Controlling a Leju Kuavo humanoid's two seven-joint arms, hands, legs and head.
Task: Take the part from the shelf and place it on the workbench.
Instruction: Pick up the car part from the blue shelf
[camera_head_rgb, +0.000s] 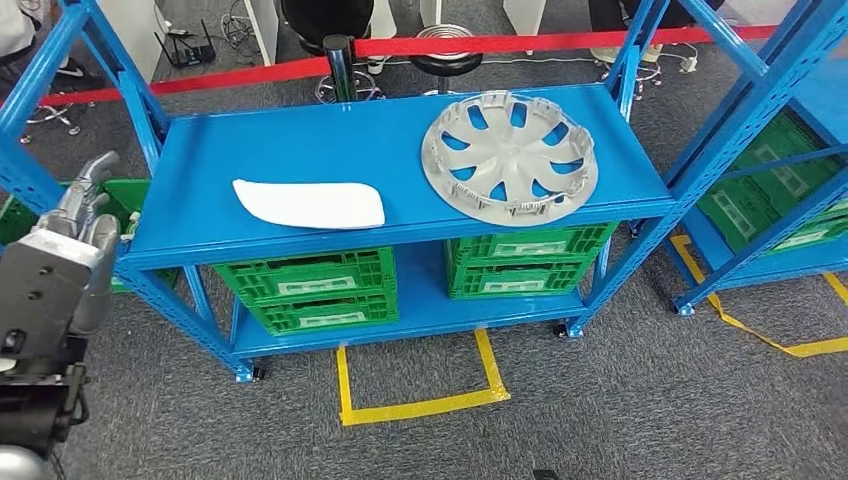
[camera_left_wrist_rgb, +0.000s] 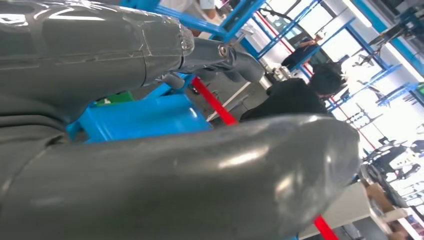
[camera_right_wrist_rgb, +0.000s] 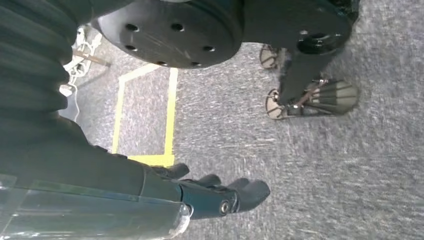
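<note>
Two parts are lying on the shelf (camera_head_rgb: 200, 190): a white panel (camera_head_rgb: 310, 203), seemingly light and stiff, best taken by its edge, and a hubcap (camera_head_rgb: 510, 155). Left hand (camera_head_rgb: 85, 215) and right hand (camera_right_wrist_rgb: 220, 197) are holding nothing, fingers loosely curled.

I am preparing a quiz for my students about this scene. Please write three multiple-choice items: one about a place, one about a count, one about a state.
1. Where does the grey wheel cover lie?
A. on the top shelf
B. on the floor
C. in a crate

2. How many green crates sit on the lower shelf of this rack?
A. one
B. four
C. seven

3. What does the left hand hold?
A. the white part
B. the wheel cover
C. nothing

Answers:
1. A: it rests on the blue top board, to the right of the white part.
2. B: two stacks of two.
3. C: it is raised left of the rack, apart from both parts.
</note>
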